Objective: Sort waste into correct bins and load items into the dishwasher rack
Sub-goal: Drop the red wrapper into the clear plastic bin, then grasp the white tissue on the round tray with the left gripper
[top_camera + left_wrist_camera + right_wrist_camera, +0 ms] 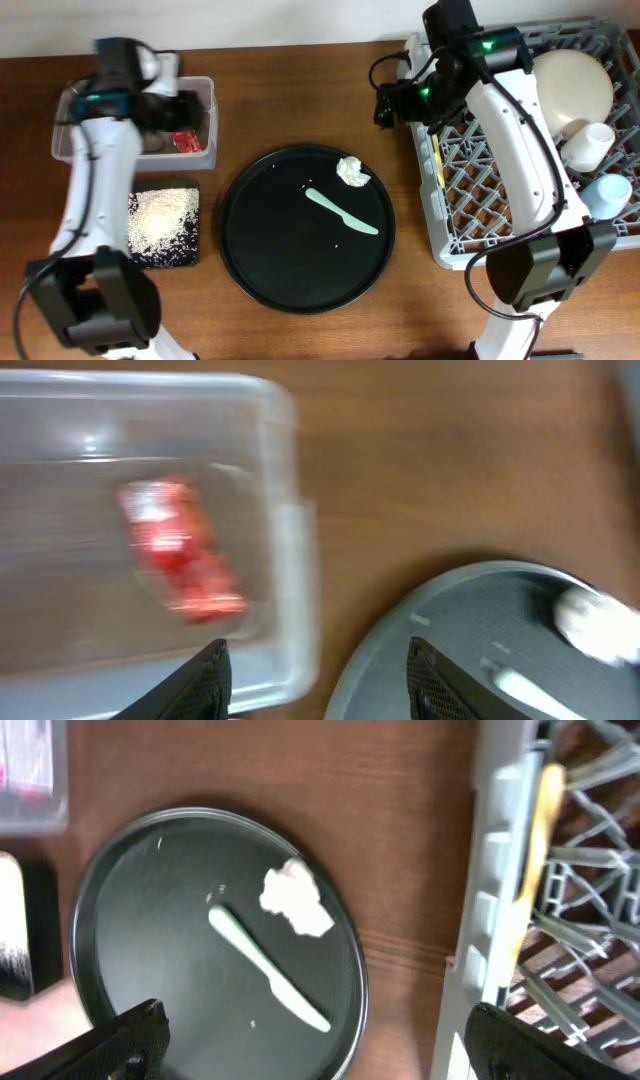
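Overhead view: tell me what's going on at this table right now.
The left gripper hangs open over the clear tub, where the red wrapper lies. The right gripper, open and empty, hovers at the left edge of the dishwasher rack, which holds a cream plate, white cup, light-blue cup and yellow spoon. The mint-green knife and paper wad lie on the round black tray.

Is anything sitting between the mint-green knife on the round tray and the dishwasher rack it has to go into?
Nothing visible does. Only bare table lies between the round tray and the rack. The paper wad lies near the mint-green knife but to one side of that path; the rack's wall must be cleared.
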{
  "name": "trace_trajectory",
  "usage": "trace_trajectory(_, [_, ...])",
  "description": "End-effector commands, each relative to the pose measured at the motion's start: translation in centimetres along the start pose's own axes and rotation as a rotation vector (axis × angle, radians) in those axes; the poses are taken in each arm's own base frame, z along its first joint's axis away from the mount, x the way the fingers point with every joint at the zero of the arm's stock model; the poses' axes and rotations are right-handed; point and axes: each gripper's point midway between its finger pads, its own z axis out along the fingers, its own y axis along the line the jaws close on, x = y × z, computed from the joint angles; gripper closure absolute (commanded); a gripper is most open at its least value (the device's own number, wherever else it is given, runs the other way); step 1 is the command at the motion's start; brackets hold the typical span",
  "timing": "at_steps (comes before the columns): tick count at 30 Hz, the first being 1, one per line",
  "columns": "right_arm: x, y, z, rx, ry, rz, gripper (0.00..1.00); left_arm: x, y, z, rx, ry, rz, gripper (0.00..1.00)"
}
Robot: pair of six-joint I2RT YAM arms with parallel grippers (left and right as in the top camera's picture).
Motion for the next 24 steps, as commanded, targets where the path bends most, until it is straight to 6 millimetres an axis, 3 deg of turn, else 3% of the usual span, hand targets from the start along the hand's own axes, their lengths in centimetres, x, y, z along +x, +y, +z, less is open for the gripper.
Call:
trace_trajectory(1, [-1.3, -3.8, -0.8, 0.075, -0.056, 0.211, 0.02, 1.9, -8.2, 3.1, 0.157, 0.080, 0.189, 0.47])
trace_trajectory(5, [-1.4, -6.5, -1.5, 0.089, -0.059, 0.288, 0.02, 5.4, -15.7, 6.9, 0.215, 0.168, 0.439, 0.47])
trace_trajectory(8, [-0.9, -8.5, -1.9, 0.106, -0.045, 0.337, 0.02, 9.0, -19.2, 10.6, 0.181, 0.254, 0.549, 0.47])
trace_trajectory(11, [-0.9, -9.4, -2.2, 0.112, -0.047, 0.359, 0.02, 12.4, -22.9, 13.0, 0.238, 0.310, 0.642, 0.46])
trace_trajectory(16, [-0.8, -9.7, -2.2, 0.115, -0.045, 0.364, 0.02, 15.2, -25.1, 15.2, 0.216, 0.337, 0.783, 0.46])
trace_trajectory(24, [-0.4, -9.7, -2.2, 0.118, -0.029, 0.367, 0.02, 13.6, -25.2, 16.0, 0.105, 0.258, 0.831, 0.46])
